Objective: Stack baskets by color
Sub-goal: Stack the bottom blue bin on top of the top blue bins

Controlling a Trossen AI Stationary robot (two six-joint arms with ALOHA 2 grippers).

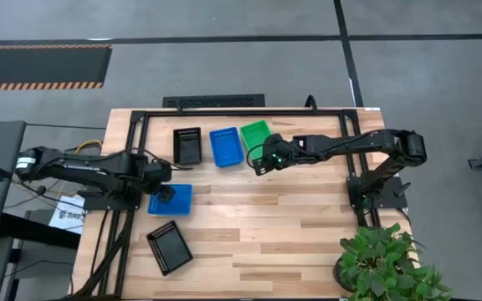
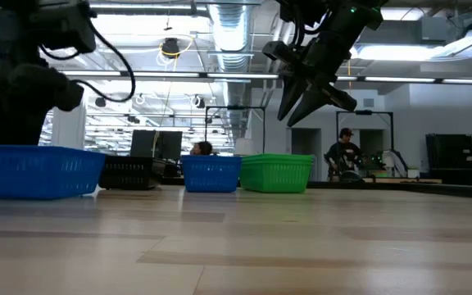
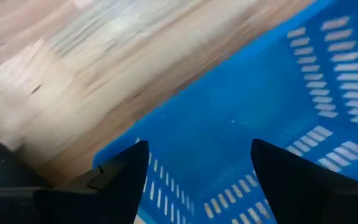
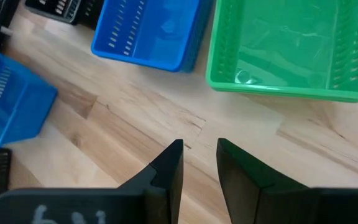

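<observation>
Baskets counted: you see five spots holding baskets on the desk point(image 1: 258, 226) in the high view: two black, two blue, one green. Whether any of them is already a stack of several, you cannot tell.
Back row: toward 12 o'clock of the desk you have, side by side, a black basket point(image 1: 187, 145), a blue basket point(image 1: 225, 146) and the green basket point(image 1: 256, 135).
Loose blue: a second blue basket point(image 1: 171, 200) sits at about 9 o'clock, apart from the row.
Loose black: a second black basket point(image 1: 168, 248) lies turned askew at about 7 o'clock, near the desk's front-left corner.
Left gripper point(image 3: 194, 177): your left jaws stand wide open, right over the loose blue basket, both fingertips over its inside; you cannot tell whether they touch it.
Right gripper point(image 4: 199, 163): your right jaws hang above bare desk just in front of the green basket, fingers parted by a narrow gap, holding nothing.
Plant point(image 1: 387, 263): one potted plant stands at 5 o'clock.
</observation>
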